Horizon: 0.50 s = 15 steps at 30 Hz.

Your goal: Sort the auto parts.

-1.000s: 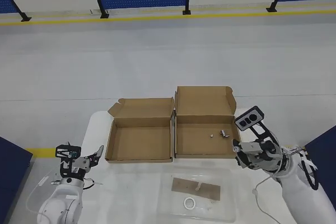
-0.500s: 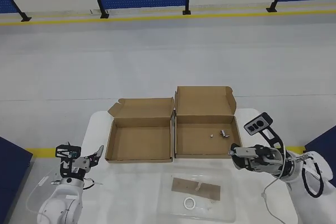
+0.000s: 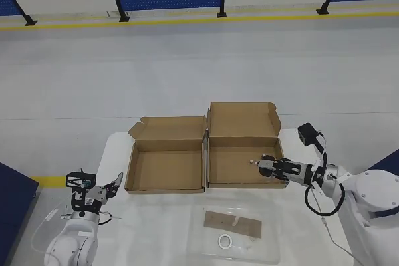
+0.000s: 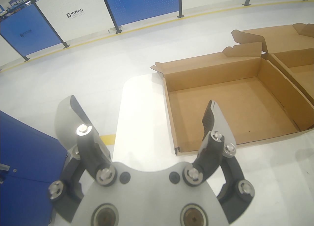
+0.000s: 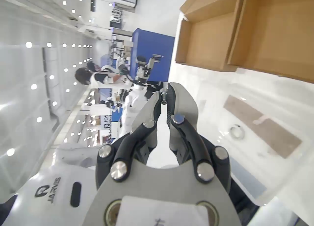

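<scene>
Two open cardboard boxes stand side by side, the left box (image 3: 166, 170) bare inside and the right box (image 3: 234, 174) holding a tiny pale part (image 3: 252, 161). My right gripper (image 3: 263, 165) hangs over the right box's near right part. In the right wrist view it (image 5: 164, 92) is shut on a small metal bolt (image 5: 163, 95). My left gripper (image 3: 110, 183) is at the table's left edge, beside the left box (image 4: 233, 104). It (image 4: 142, 109) is open and holds nothing. A white ring (image 3: 225, 241) lies in the clear tray (image 3: 266, 249).
The clear tray at the table's front also holds a brown cardboard strip (image 3: 243, 226) with a small part (image 3: 235, 223) on it. The ring (image 5: 236, 131) and strip (image 5: 265, 124) show in the right wrist view. Both box lids stand open at the back.
The right arm has swung from the table's right side in over the right box, turning its wrist. The left arm has kept still.
</scene>
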Each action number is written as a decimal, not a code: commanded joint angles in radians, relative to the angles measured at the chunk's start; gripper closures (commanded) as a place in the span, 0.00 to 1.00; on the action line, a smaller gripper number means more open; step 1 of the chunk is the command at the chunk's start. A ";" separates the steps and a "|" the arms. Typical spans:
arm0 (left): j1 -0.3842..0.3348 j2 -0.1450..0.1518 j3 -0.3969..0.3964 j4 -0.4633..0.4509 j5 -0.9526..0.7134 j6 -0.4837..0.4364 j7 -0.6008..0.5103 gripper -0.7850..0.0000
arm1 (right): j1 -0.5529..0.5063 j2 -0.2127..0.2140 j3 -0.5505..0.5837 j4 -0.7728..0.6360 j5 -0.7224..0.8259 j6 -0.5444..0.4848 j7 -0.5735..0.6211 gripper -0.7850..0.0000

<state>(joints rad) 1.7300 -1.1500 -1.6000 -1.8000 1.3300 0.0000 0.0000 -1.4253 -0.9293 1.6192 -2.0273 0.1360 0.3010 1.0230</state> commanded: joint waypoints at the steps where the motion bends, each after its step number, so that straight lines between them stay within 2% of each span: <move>1: 0.000 0.000 0.000 0.000 0.000 0.000 0.000 0.00 | 0.000 0.000 0.000 0.000 0.009 -0.001 0.000 1.00; 8: 0.000 0.000 0.000 0.000 0.000 0.000 0.000 0.00 | 0.000 0.000 0.000 0.000 0.009 -0.001 0.000 1.00; 10: 0.000 0.000 0.000 0.000 0.000 0.000 0.000 0.00 | -0.004 0.003 -0.008 -0.007 -0.078 -0.004 -0.030 1.00; 15: 0.000 0.000 0.000 0.000 0.000 0.000 0.000 0.00 | 0.065 0.012 -0.112 -0.017 -0.353 0.093 -0.048 1.00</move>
<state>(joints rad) 1.7300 -1.1500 -1.6000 -1.8000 1.3300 0.0000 0.0000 -1.3795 -0.9177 1.5319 -2.0494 -0.1461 0.3782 0.9704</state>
